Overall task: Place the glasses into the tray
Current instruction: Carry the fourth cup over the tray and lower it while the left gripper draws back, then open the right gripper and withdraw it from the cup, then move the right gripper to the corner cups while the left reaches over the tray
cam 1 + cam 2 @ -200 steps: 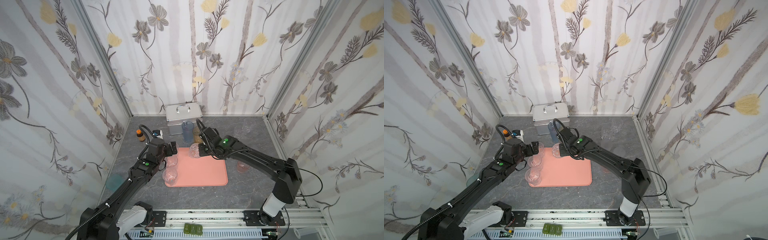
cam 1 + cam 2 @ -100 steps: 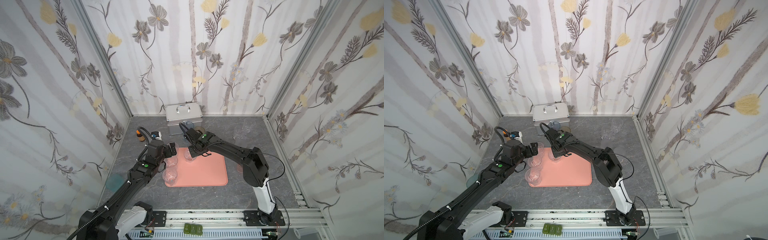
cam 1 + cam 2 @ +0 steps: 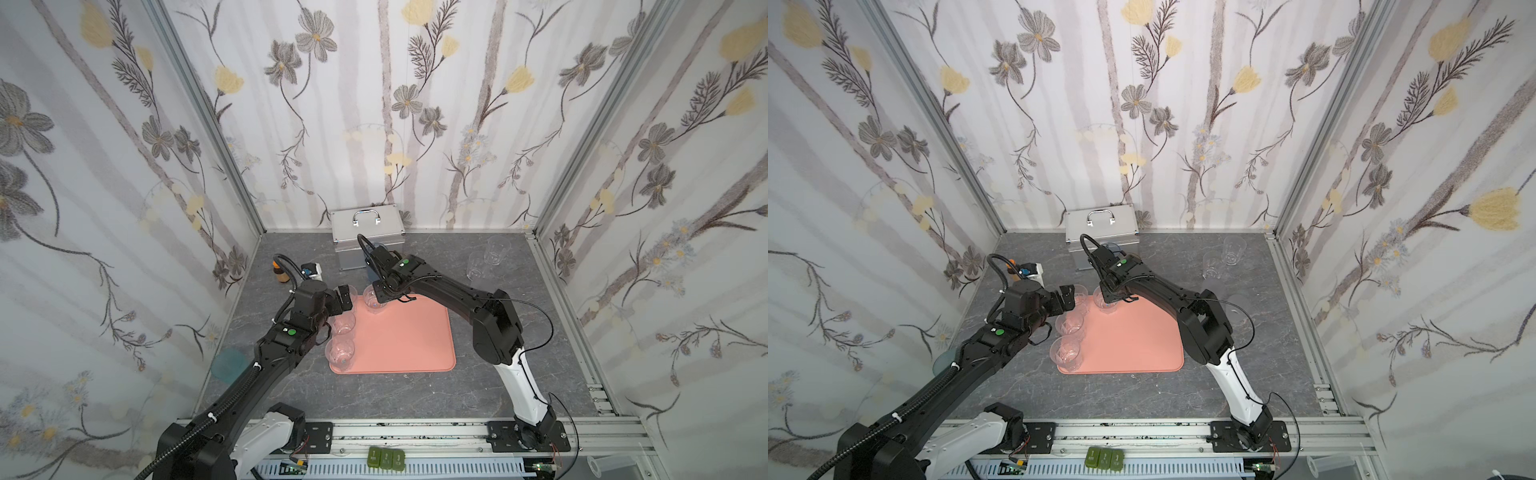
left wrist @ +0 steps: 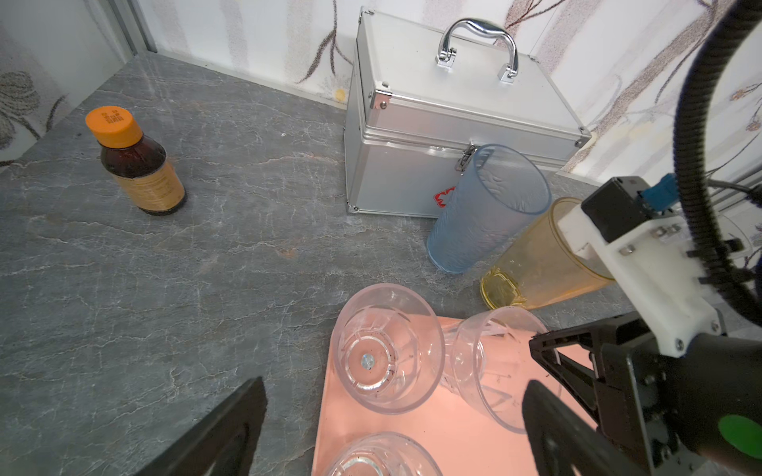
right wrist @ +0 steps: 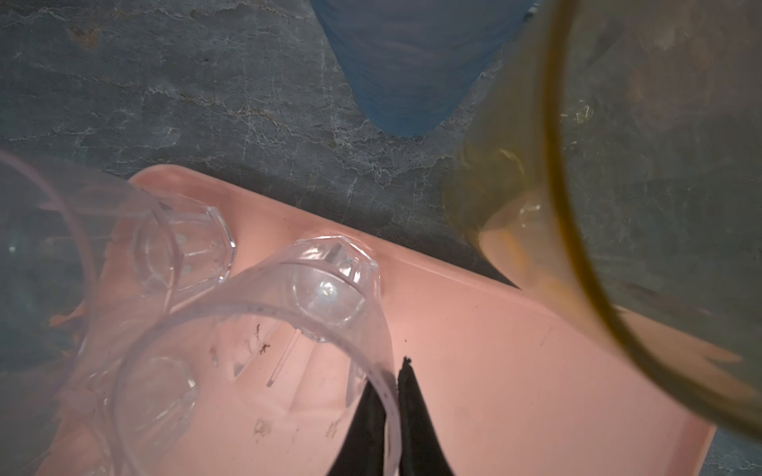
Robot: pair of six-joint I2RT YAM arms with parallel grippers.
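Note:
The salmon-pink tray (image 3: 399, 340) lies mid-table. Three clear glasses stand along its left edge: (image 3: 341, 353), (image 3: 345, 323) and a corner one (image 4: 387, 358). My right gripper (image 5: 389, 412) is shut on the rim wall of a further clear glass (image 5: 288, 321). That glass is tilted, its base on the tray near the back-left corner (image 3: 374, 299). My left gripper (image 4: 391, 428) hangs open over the tray's left edge, holding nothing. A blue glass (image 4: 486, 214) and an amber glass (image 4: 536, 263) stand just behind the tray. Two clear glasses (image 3: 496, 249), (image 3: 476, 266) stand at the back right.
A silver metal case (image 3: 368, 232) stands against the back wall behind the blue glass. A brown bottle with an orange cap (image 4: 136, 165) is at the back left. A teal glass (image 3: 227, 365) sits by the left wall. The tray's middle and right are bare.
My right arm has folded in and carried its clear glass leftward and down to the tray's back-left corner, beside the other clear glasses. My left gripper has stayed open and barely moved.

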